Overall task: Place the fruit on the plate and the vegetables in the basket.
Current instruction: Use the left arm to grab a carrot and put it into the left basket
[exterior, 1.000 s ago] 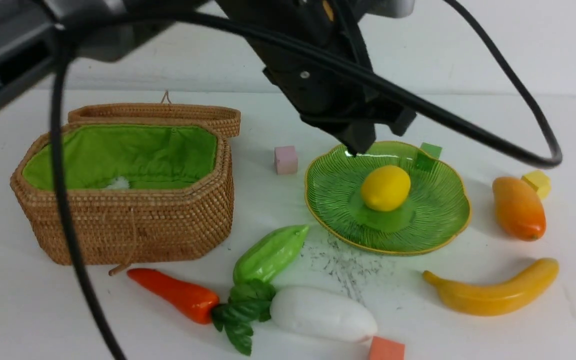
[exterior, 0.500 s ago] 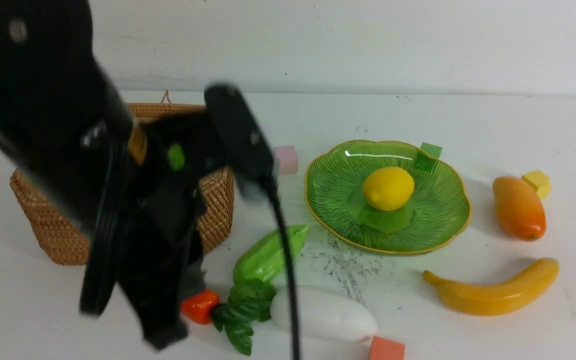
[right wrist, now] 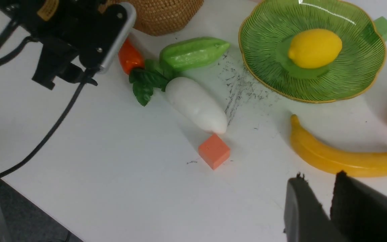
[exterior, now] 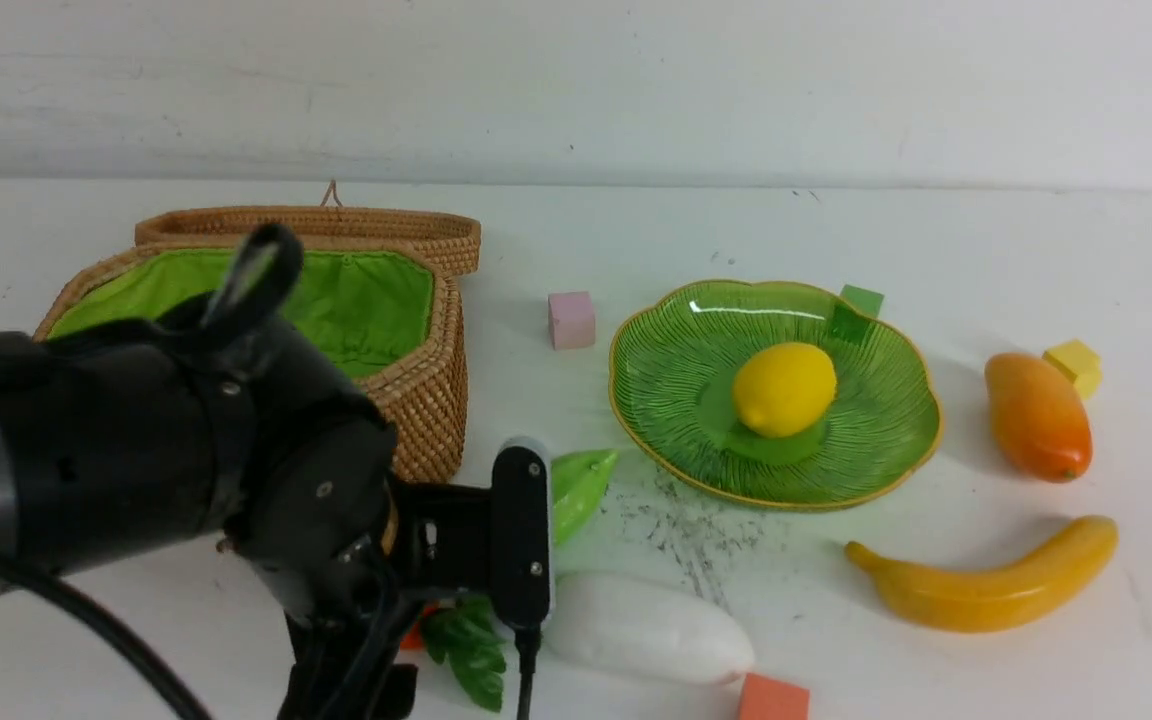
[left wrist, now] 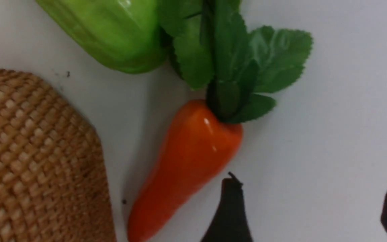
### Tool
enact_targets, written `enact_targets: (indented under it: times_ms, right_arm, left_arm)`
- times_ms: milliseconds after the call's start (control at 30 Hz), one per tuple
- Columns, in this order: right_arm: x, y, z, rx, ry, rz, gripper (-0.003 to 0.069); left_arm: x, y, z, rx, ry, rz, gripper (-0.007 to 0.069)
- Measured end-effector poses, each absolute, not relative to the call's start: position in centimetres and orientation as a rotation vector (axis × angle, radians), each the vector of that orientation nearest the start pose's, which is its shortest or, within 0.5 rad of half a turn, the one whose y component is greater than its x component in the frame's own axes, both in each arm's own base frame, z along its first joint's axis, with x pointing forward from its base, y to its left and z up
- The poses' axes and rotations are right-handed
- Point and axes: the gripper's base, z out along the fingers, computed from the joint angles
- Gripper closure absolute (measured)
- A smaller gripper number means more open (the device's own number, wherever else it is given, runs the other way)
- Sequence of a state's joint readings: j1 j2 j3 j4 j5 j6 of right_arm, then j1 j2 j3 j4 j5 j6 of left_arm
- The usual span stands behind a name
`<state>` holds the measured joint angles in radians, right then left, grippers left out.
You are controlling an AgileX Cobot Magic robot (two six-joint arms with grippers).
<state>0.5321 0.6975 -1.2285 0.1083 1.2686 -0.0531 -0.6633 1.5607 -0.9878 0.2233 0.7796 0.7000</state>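
**Left wrist view:** the left gripper (left wrist: pixel 312 181) is hanging low over the table (left wrist: pixel 348 101) with its fingers spread wide, holding nothing. One finger (left wrist: pixel 228 208) is sitting just beside the thick end of the carrot (left wrist: pixel 193 158), which is lying outside the gap. The gourd (left wrist: pixel 113 30) is lying against the carrot's leaves. The basket (left wrist: pixel 29 151) is standing near the carrot's tip.

**Right wrist view:** the right gripper (right wrist: pixel 319 176) is hovering near the banana (right wrist: pixel 344 161), empty, with only a narrow slit between its fingers. The radish (right wrist: pixel 195 104) is lying with its tip just beside an orange cube (right wrist: pixel 214 151).

**Front view:** the lemon (exterior: pixel 784 388) is resting on the plate (exterior: pixel 876 450). The mango (exterior: pixel 1036 415) is lying on the table right of the plate. The basket is standing open on the left. The left arm (exterior: pixel 156 450) is hiding most of the carrot.
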Motion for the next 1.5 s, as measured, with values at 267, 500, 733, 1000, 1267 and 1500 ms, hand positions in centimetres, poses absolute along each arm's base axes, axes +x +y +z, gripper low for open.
enact_targets:
  times_ms: [267, 500, 733, 1000, 1267, 1500]
  right_arm:
    - [5.7, 4.5, 44.3, -0.670, 2.143, 0.409, 0.0507]
    - [5.7, 4.6, 44.3, -0.671, 2.143, 0.410, 0.0501]
    - [5.7, 4.6, 44.3, -0.671, 2.143, 0.411, 0.0499]
    - [5.7, 4.6, 44.3, -0.672, 2.142, 0.410, 0.0497]
    - [5.7, 4.6, 44.3, -0.672, 2.142, 0.410, 0.0497]
    - [5.7, 4.6, 44.3, -0.673, 2.142, 0.411, 0.0494]
  left_arm:
    - [26.2, -18.1, 19.6, 2.010, 1.932, 0.357, 0.0051]
    - [27.9, -16.3, 18.0, 1.976, 2.017, 0.349, 0.0093]
    - [28.6, -16.1, 16.6, 1.999, 2.024, 0.276, 0.0097]
    - [28.7, -16.2, 16.0, 2.031, 2.050, 0.260, 0.0228]
    - [26.9, -14.9, 18.1, 2.070, 2.150, 0.254, 0.0225]
    - [24.0, -12.8, 27.0, 1.837, 2.020, 0.343, 0.0225]
